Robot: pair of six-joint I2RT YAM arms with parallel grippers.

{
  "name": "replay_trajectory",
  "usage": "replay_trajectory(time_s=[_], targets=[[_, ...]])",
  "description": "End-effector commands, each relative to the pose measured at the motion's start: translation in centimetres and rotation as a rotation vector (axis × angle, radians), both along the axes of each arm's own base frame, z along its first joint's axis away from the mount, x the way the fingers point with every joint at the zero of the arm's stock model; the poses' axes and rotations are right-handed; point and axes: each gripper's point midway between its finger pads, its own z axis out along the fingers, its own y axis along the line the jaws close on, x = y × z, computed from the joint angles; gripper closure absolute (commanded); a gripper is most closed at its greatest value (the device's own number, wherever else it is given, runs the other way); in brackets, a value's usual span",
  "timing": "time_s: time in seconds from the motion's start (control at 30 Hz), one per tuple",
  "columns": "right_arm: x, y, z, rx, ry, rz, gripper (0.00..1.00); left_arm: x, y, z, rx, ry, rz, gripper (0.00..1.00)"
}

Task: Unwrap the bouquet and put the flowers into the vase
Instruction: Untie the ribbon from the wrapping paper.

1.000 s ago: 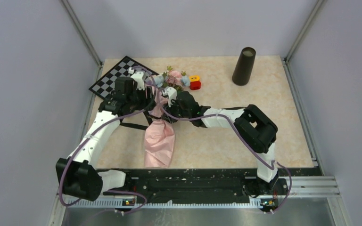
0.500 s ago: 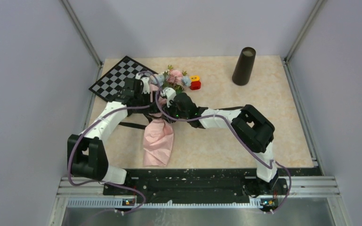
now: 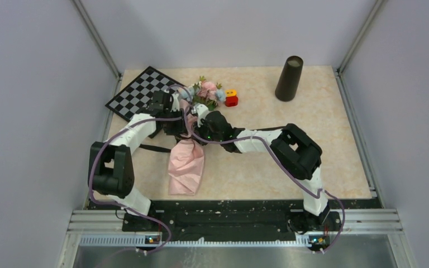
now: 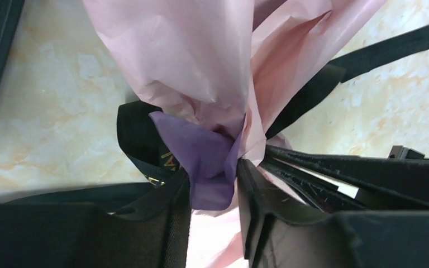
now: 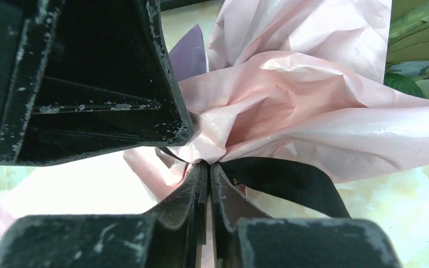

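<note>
On the table (image 3: pixel 246 178), bouquet (image 4: pixel 201 84) neck sits between left gripper (image 4: pixel 215 173) fingers

I see a black-and-white checkered board (image 3: pixel 137 89) lying flat at the far left corner of the pale marbled desk (image 3: pixel 268 162). A small red-and-yellow toy block (image 3: pixel 231 98) sits well right of it.

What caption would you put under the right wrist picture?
Right gripper pinches the black ribbon tied around the crinkled pink paper bouquet.
</note>
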Motion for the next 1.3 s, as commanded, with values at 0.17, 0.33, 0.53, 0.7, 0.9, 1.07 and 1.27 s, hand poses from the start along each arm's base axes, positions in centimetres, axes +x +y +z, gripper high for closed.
replay_trajectory(time_s=[0.17, 0.33, 0.53, 0.7, 0.9, 1.07, 1.27], targets=[[0.4, -0.3, 1.7, 0.042, -0.038, -0.073, 1.0, 1.2, -0.6, 0.8, -0.031, -0.031, -0.004, 0.94], [0.0, -1.5, 2.7, 0.074, -0.011, -0.125, 1.0, 1.3, 0.1, 0.5, 0.003, -0.023, 0.015, 1.0], [-1.1, -2.5, 3.6, 0.113, 0.024, -0.142, 1.0, 1.3, 0.8, 0.8, 0.039, -0.04, 0.033, 1.0], [-1.4, -3.3, 3.5, 0.122, 0.052, -0.155, 1.0, 1.4, 0.9, 1.0, 0.041, -0.044, 0.035, 1.0], [-1.4, -4.4, 3.5, 0.118, 0.053, -0.178, 1.0, 1.4, 1.0, 1.4, 0.044, -0.054, 0.035, 1.0], [-1.0, -5.6, 3.5, 0.111, 0.058, -0.197, 1.0, 1.3, 0.9, 1.6, 0.04, -0.059, 0.033, 1.0], [-1.2, -6.5, 3.0, 0.108, 0.087, -0.216, 1.0, 1.2, 0.6, 1.8, 0.023, -0.064, 0.023, 1.0]])
